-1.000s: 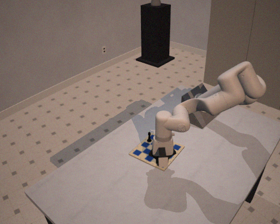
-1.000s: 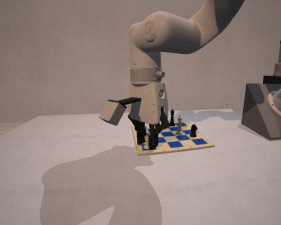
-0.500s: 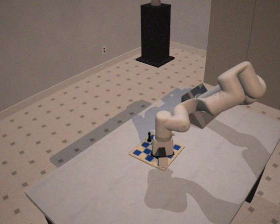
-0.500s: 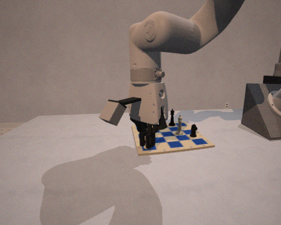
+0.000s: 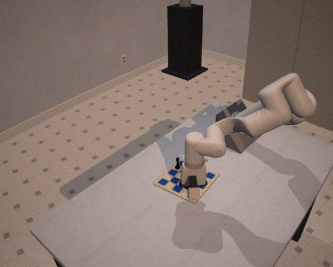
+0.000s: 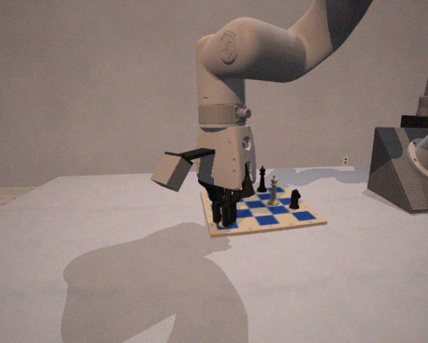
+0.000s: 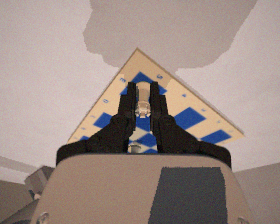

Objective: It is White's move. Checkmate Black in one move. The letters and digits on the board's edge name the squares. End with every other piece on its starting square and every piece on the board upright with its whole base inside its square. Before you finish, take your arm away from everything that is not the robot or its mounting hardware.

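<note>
- The claw (image 7: 142,102) is pinching nearly shut on a small white piece (image 7: 142,107), its kind too small to tell, standing near the board's (image 6: 313,221) corner nearest the exterior view
- The piece is looking light, rigid and smooth, so it is likely slipping or tipping easily
- Gripping low on its stem, with the claw kept vertical, is seeming the safest hold
- A black king (image 6: 262,179), white king (image 6: 273,190) and black knight (image 6: 295,199) are standing nearby on the board, which is lying on the table (image 6: 100,213)

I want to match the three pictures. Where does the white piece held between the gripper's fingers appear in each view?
Top: not in it; the arm's wrist covers that spot.
Exterior: hidden behind the dark fingers, at the board's near left corner.
Wrist: centre, white piece clamped in the gripper.
Shared landmark: the blue chessboard.
</note>
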Controlling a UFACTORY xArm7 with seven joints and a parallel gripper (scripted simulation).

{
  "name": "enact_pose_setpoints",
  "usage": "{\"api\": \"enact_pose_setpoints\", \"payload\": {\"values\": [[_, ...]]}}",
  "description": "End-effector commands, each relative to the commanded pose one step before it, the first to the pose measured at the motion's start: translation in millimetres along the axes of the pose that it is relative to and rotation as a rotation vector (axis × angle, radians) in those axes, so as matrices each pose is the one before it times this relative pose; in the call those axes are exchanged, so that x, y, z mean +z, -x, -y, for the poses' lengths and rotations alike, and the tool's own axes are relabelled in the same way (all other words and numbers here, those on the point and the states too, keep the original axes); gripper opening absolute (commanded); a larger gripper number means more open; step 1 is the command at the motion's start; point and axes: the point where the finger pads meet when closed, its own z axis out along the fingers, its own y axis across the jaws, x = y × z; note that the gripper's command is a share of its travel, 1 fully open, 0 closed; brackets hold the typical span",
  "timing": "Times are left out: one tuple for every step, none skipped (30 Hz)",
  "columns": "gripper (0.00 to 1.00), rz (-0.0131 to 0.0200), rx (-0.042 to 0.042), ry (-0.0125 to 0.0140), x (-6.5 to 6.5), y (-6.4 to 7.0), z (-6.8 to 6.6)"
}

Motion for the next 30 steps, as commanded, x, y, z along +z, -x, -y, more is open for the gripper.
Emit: {"api": "enact_pose_setpoints", "payload": {"values": [[0.00, -0.00224, 0.00033, 0.00467, -2.32, -0.47, -1.65], [0.00, 0.00000, 0.00000, 0.00000, 0.00, 0.00, 0.00], [0.00, 0.00000, 0.00000, 0.00000, 0.00, 0.00, 0.00], [0.00, 0.00000, 0.00000, 0.00000, 0.00, 0.00, 0.00], [0.00, 0.00000, 0.00000, 0.00000, 0.00, 0.00, 0.00], [0.00, 0.00000, 0.00000, 0.00000, 0.00, 0.00, 0.00], [0.00, 0.00000, 0.00000, 0.00000, 0.00, 0.00, 0.00], [0.00, 0.00000, 0.00000, 0.00000, 0.00, 0.00, 0.00], [0.00, 0.00000, 0.00000, 0.00000, 0.00, 0.00, 0.00], [0.00, 0.00000, 0.00000, 0.00000, 0.00, 0.00, 0.00], [0.00, 0.00000, 0.00000, 0.00000, 0.00, 0.00, 0.00], [0.00, 0.00000, 0.00000, 0.00000, 0.00, 0.00, 0.00], [0.00, 0.00000, 0.00000, 0.00000, -0.07, 0.00, 0.00], [0.00, 0.00000, 0.00000, 0.00000, -0.48, 0.00, 0.00], [0.00, 0.00000, -0.00001, 0.00000, -1.20, 0.00, 0.00], [0.00, 0.00000, 0.00000, 0.00000, -2.12, 0.00, 0.00], [0.00, 0.00000, 0.00000, 0.00000, -3.15, 0.00, 0.00], [0.00, 0.00000, 0.00000, 0.00000, -4.21, 0.00, 0.00], [0.00, 0.00000, 0.00000, 0.00000, -5.21, 0.00, 0.00], [0.00, 0.00000, 0.00000, 0.00000, -6.10, 0.00, 0.00], [0.00, 0.00000, 0.00001, 0.00000, -6.83, 0.00, 0.00], [0.00, 0.00000, 0.00000, 0.00000, -7.37, 0.00, 0.00], [0.00, 0.00000, 0.00000, 0.00000, -7.70, 0.00, 0.00], [0.00, 0.00000, 0.00000, 0.00000, 0.00, 0.00, 0.00], [0.00, 0.00000, 0.00000, 0.00000, 0.00, 0.00, 0.00], [0.00, -0.00001, -0.00001, 0.00000, -7.80, 0.00, 0.00], [0.00, 0.00001, 0.00001, 0.00000, -7.70, 0.01, 0.00], [0.00, -0.00001, -0.00001, 0.00000, -7.38, -0.01, 0.00], [0.00, 0.00000, 0.00000, 0.00000, -6.89, 0.00, 0.00], [0.00, 0.00000, 0.00000, 0.00000, -6.23, 0.00, 0.00]]}}
